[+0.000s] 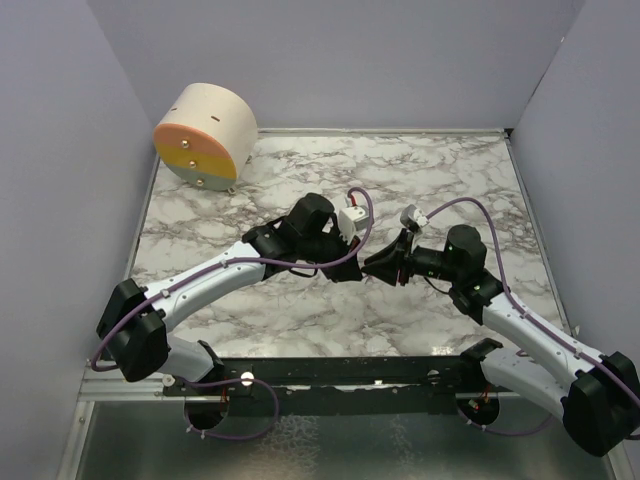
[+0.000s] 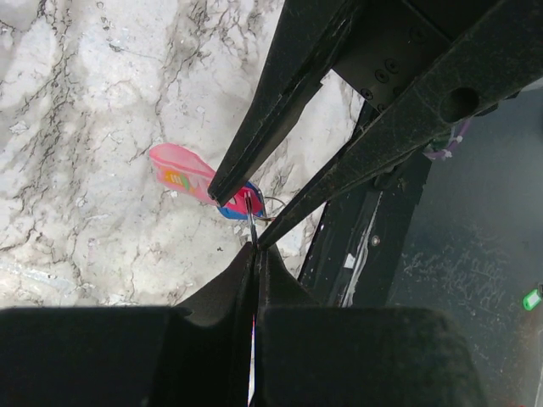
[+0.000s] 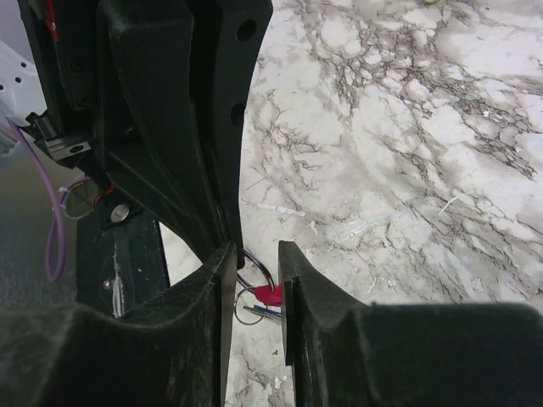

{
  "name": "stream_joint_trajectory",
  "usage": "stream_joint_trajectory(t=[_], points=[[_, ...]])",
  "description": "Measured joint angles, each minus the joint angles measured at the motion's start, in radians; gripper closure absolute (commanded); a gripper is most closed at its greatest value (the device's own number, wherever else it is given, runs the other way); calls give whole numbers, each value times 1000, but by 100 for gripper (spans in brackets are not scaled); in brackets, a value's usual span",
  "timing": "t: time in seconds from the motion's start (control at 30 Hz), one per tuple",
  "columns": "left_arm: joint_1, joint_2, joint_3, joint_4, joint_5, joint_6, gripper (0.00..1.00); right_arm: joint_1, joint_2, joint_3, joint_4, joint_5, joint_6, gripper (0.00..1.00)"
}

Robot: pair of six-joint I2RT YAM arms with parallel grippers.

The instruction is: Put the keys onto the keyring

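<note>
Table (image 1: 430,170): white marble, grey and black veining all over.
Walls (image 1: 60,150): plain pale lilac-grey, no pattern.
Drum (image 1: 205,135), 10 o'clock on the table: cream side; face banded peach-orange over yellow, thin teal strip at its 6 o'clock.
Left arm (image 1: 215,270): white links, black joints.
Right arm (image 1: 530,325): same white and black.
Cables (image 1: 365,210): purple, on both arms.
Left gripper (image 2: 254,246): matt black.
Right gripper (image 3: 256,254): matt black.
Key (image 2: 180,170): bright pink-red; small orange and green patch on its flat side.
Keyring (image 2: 231,212): blue tag; ring bare silver-grey metal.
Base rail (image 1: 350,370), 6 o'clock: black.
Panel (image 1: 330,440) below the rail: dark grey-green, speckled.
</note>
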State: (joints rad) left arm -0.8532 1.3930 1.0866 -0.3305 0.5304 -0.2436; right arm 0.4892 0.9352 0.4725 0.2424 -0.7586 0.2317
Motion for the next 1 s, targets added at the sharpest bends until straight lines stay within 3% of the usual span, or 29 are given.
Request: stream_joint_trajectory(t=[0.37,0.5,0.63,1.0], points=[[0,-5,23,-31,-4,13,100,0,0,0,20,0,0,76],[0,-11,24,-40,-8,15,100,1,1,0,20,-2,1,90],[3,-16,24,-54,-26,20,100,1,1,0,19,-6,0,99],[3,-18,24,-54,-53,22,100,1,0,0,19,-9,-1,99]])
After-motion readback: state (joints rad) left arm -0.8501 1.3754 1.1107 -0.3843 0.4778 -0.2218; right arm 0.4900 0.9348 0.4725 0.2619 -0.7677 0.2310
